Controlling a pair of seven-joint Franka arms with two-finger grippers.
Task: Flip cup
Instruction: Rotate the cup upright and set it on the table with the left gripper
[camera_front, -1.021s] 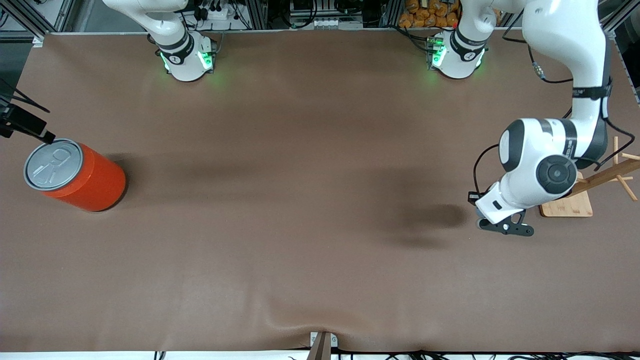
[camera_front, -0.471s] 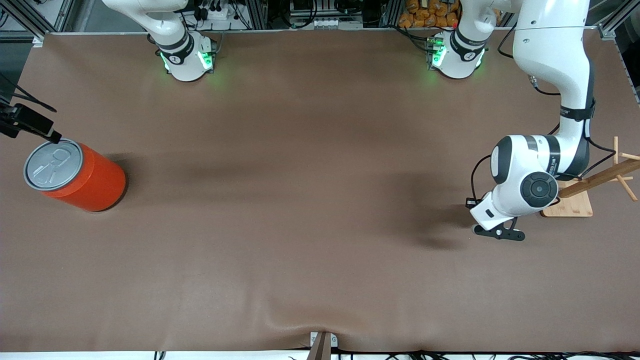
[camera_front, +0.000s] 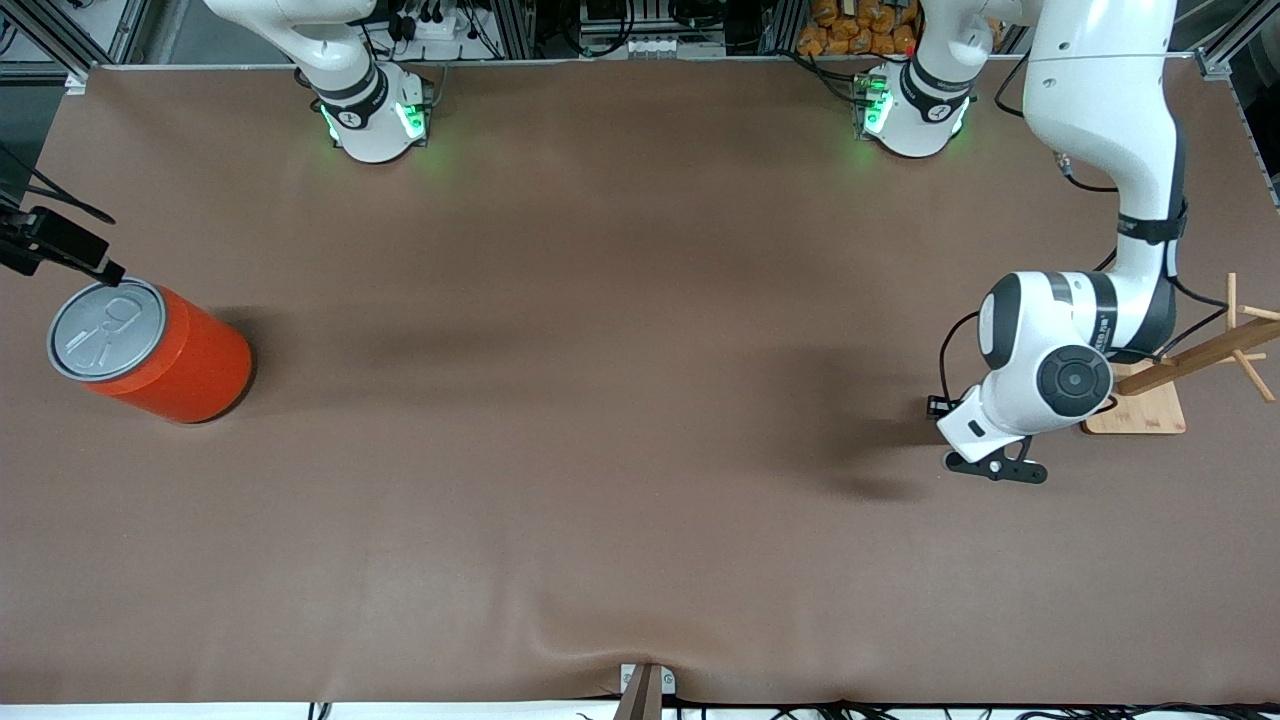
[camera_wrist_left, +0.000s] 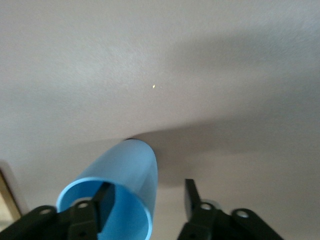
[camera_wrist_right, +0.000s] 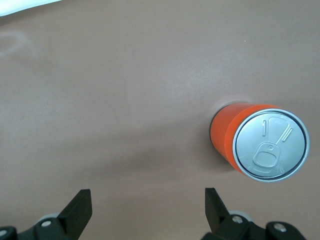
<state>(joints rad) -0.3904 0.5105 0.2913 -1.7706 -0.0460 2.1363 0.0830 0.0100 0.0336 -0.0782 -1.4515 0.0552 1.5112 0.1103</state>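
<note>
A: Lower and slightly farther from the wooden stand (camera_front: 1135, 412) than a second ago, the left gripper (camera_wrist_left: 145, 197) has its jaws parted around the cup's (camera_wrist_left: 117, 192) wall, one finger (camera_wrist_left: 102, 200) inside the mouth, the other clear of it.

B: Where's the cup?

A: Base on the table (camera_front: 640, 400) at the left arm's end, mouth up, looking released. The flip is probably done.

B: And the right arm?

A: Waiting; right gripper (camera_wrist_right: 147, 207) hangs wide open, holding nothing, near the can (camera_front: 150, 350).
</note>
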